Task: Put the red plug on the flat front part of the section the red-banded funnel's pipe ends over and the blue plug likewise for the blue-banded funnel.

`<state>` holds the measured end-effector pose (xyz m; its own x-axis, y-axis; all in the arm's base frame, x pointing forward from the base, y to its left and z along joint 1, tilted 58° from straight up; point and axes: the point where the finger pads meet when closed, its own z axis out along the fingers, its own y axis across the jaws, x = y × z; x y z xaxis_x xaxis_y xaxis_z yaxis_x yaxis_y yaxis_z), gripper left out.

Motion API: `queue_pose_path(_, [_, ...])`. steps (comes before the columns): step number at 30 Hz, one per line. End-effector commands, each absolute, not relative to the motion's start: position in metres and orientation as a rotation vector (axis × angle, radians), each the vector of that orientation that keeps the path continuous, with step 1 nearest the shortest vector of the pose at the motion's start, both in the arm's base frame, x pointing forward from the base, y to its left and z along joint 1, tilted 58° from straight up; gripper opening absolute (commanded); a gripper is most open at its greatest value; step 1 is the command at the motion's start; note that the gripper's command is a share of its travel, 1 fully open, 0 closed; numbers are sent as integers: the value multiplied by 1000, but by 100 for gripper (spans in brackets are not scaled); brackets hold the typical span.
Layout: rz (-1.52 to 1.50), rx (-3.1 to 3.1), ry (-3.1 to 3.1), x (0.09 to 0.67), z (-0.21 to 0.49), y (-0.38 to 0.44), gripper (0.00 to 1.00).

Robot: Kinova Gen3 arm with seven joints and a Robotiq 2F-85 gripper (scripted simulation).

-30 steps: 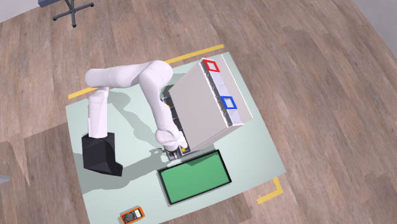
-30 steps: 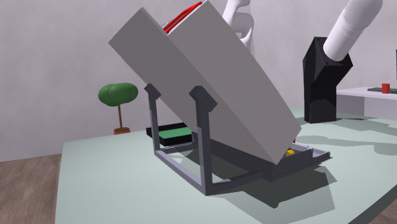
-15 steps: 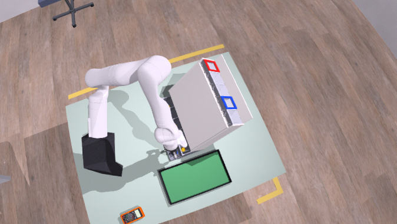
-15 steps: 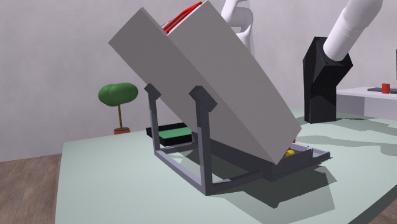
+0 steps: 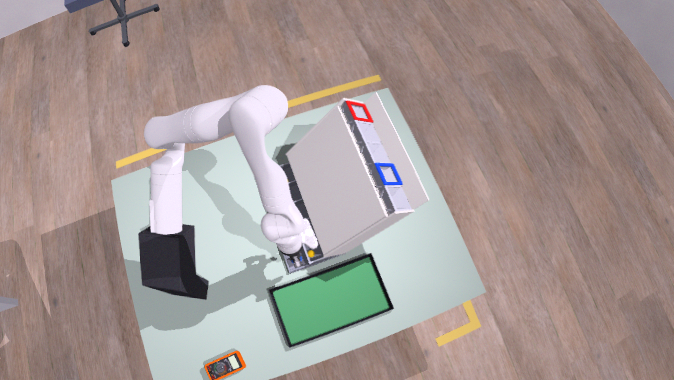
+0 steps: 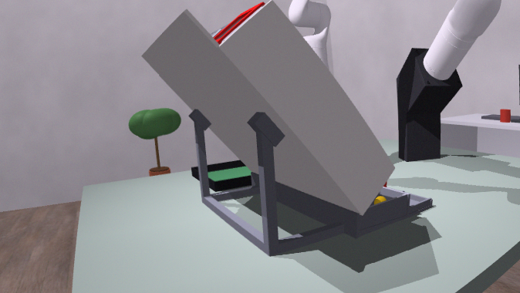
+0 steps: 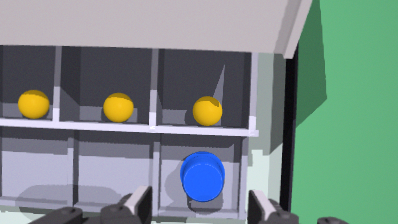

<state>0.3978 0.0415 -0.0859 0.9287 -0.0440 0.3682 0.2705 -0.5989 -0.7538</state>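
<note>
Carefully now: the blue plug stands in the end flat part, the fingers are apart on both sides.

From my far seat I judge that the blue plug (image 7: 202,177) (image 5: 301,258) is already at its place, and the step is to leave it well. It stands just in front of the cover (image 5: 340,175) (image 6: 308,89) (image 7: 150,22), in the end flat part. The gripper (image 7: 200,204) (image 5: 296,259) is rather more than half open and holds nothing; I see space between each finger and the plug. I should rise straight, without turning the wrist, because a finger could catch the low divider or push the plug over. The cover's lower edge is near too, so the hand should go up and away from it.

Three yellow marbles (image 7: 207,111) (image 5: 311,254) (image 6: 380,200) lie in separate boxes at the cover's foot, one of them directly behind the plug. Which funnel sent each, I cannot tell; the pipes are hidden behind the cover. In the exterior view the cover hides the gripper. A small red thing (image 6: 385,184) peeks past the cover's low edge, perhaps the red plug, but its section I cannot read. The wrist view cuts off the far sections.

White arm (image 5: 212,117) (image 6: 455,48) in a changed pose, its elbow (image 5: 257,110) swung farther out over the yellow floor stripe (image 5: 335,90) than a second ago, its wrist joint (image 5: 277,227) shifted slightly away from the tilted box (image 5: 335,175) (image 6: 308,96), toward the black base (image 5: 167,260) (image 6: 418,127).
</note>
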Motion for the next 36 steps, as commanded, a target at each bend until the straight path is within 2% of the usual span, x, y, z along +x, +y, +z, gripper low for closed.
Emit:
queue_pose_path(1, [-442, -2175, -160, 398, -85, 40, 65])
queue_pose_path(6, [-442, -2175, -160, 398, -85, 40, 65])
queue_pose_path(7, [-442, -2175, -160, 387, -61, 2, 65])
queue_pose_path(23, [-442, -2175, -160, 387, -61, 2, 65])
queue_pose_path(24, [-441, -2174, -159, 382, 9, -2, 65])
queue_pose_path(36, [-441, -2174, -159, 378, 88, -7, 65])
